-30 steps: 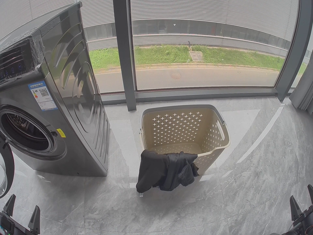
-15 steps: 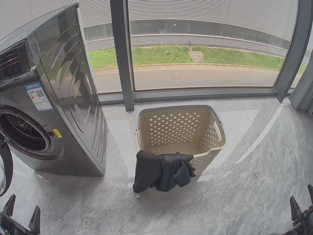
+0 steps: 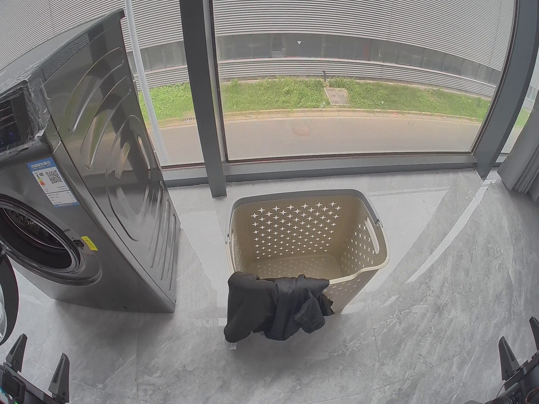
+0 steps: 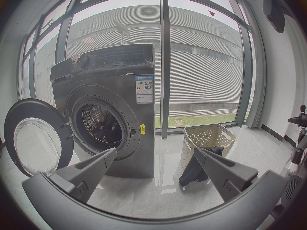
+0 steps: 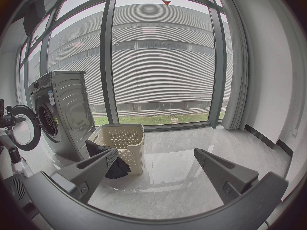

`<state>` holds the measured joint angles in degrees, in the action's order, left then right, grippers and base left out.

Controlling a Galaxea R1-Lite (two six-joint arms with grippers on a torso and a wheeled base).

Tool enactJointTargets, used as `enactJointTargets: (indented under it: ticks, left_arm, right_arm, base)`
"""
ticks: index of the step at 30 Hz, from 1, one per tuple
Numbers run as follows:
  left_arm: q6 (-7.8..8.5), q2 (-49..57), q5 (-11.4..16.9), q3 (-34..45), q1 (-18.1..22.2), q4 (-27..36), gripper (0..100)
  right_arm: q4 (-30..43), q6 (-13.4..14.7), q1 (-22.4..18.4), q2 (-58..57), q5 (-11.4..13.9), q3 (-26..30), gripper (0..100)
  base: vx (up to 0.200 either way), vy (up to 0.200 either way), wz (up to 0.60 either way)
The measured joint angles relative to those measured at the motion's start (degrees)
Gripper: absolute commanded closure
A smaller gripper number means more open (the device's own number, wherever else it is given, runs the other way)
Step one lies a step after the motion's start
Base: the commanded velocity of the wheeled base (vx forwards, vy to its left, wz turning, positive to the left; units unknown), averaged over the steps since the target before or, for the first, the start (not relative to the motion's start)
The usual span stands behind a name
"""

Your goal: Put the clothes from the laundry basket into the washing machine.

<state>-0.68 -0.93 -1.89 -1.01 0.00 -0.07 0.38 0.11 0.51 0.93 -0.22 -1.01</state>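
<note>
A beige laundry basket (image 3: 359,211) stands on the floor by the window. A black garment (image 3: 272,307) hangs over its near rim, mostly outside. The grey washing machine (image 3: 106,158) stands left of it, its round door (image 4: 35,141) swung open and the drum (image 4: 100,126) showing. My left gripper (image 3: 38,360) is low at the near left, open and holding nothing. My right gripper (image 3: 522,346) is low at the near right, also open and holding nothing. Both are well short of the basket (image 5: 123,138) and the garment (image 5: 116,168).
Large windows with dark frame posts (image 3: 199,85) run behind the basket. A grey curtain (image 3: 522,152) hangs at the far right. Bare marble floor (image 3: 426,287) stretches right of and in front of the basket.
The whole head view has shifted: the basket and washer sit lower and further left, so the camera has moved. Both grippers keep the same place in the picture.
</note>
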Motion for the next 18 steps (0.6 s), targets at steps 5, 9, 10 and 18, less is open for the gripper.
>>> enactJointTargets:
  ticks: [5,9,10,18]
  left_arm:
    - [0.0,0.0,-0.02,0.0,0.0,0.0,0]
    - [0.0,0.0,-0.02,0.0,0.0,0.0,0]
    - [0.0,0.0,0.0,0.0,0.0,0.0,0]
    - [-0.05,0.0,-0.02,0.0,0.0,0.02,0]
  right_arm:
    - [-0.76,0.11,-0.11,0.0,1.44,-0.02,0]
    - [-1.46,0.32,0.23,0.28,3.15,-3.86,0]
    - [-1.35,0.35,0.37,0.63,3.8,-5.35,0]
    - [0.05,1.19,3.91,11.5,19.57,-12.98,0]
  base:
    - [0.0,0.0,0.0]
    - [0.0,0.0,0.0]
    - [0.0,0.0,0.0]
    - [0.0,0.0,0.0]
